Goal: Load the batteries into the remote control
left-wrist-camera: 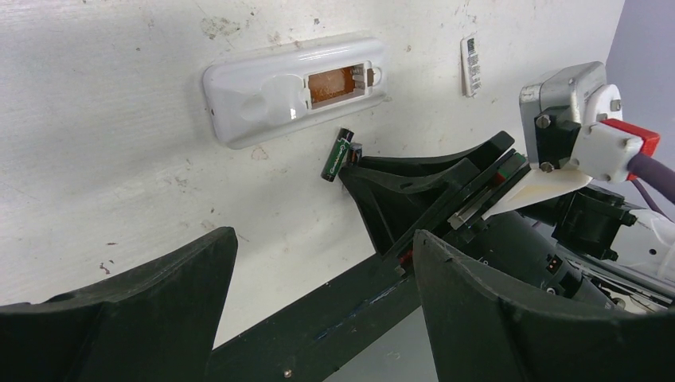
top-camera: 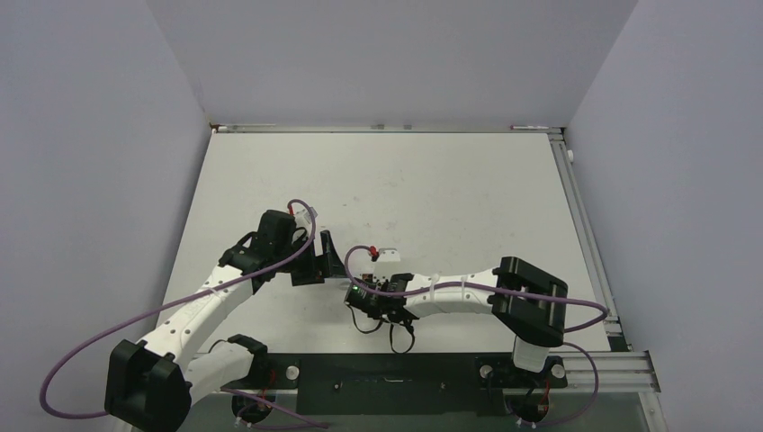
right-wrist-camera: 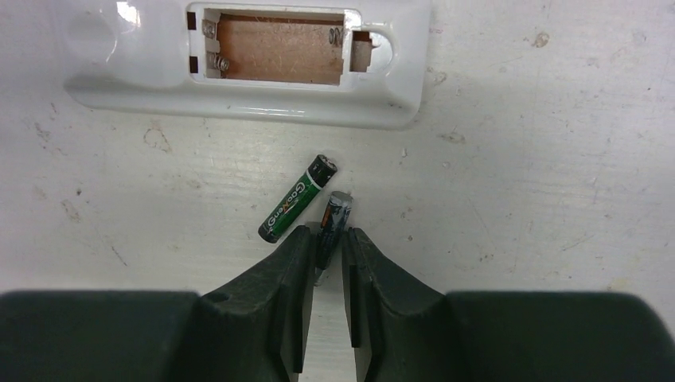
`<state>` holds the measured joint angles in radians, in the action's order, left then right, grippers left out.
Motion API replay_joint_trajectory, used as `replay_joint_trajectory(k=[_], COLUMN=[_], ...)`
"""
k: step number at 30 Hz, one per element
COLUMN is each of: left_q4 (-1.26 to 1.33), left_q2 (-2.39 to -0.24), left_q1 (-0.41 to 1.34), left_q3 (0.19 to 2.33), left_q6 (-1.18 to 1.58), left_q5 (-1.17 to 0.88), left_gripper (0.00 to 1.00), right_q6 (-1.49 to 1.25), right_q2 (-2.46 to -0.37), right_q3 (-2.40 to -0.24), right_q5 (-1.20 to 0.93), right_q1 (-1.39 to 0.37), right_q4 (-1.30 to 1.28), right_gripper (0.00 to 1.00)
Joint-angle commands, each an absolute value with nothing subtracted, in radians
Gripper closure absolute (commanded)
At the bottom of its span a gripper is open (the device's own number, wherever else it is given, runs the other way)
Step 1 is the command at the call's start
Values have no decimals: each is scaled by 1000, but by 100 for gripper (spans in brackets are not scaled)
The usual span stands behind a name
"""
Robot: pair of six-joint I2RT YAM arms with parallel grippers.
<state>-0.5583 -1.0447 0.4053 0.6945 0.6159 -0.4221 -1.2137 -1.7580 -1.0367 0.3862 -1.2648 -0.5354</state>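
1. Grip check: your right gripper [right-wrist-camera: 328, 232] is narrowly open around one end of the grey-tipped battery [right-wrist-camera: 337, 211], which lies on the table [right-wrist-camera: 517, 159] near the remote control [right-wrist-camera: 239, 99].
2. Once it is gripped, lift straight up so the green battery [right-wrist-camera: 297, 199] alongside is not dragged.
3. Match the battery's ends to the slot's springs, visible best in the right wrist view.
4. Left gripper [left-wrist-camera: 325, 239] stands wide open, empty.
5. Only the left wrist view shows the cover piece [left-wrist-camera: 471, 65], well apart from the remote.
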Motion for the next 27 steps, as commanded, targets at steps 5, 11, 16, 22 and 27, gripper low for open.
replay_joint_trajectory(k=[5,11,16,22,27], left_q4=[-550,-551,-553,-548,-536], left_q2=[-1059,-1063,-1065,-1076,-1089], left_q1=[408,407,403,397,396], left_q3=[719,719,718,711,703], left_q6=[610,613,618,626,635], left_q5=[-401,-392,-380,-372,-369], left_gripper=[22,22,21,21,21], right_q6=[-1061,-987,-950,-921,-907], right_q2=[-1813,-1811,-1793,-1770,-1744], right_q3=[-1070,-1091,-1087,-1052,-1012], right_q5=[347,332,314,278,250], right_q1=[-1273,-1274,-1275,-1275,-1273], right_q4=[-653,-693,-705,-667,-631], right_gripper=[81,79,78,79,82])
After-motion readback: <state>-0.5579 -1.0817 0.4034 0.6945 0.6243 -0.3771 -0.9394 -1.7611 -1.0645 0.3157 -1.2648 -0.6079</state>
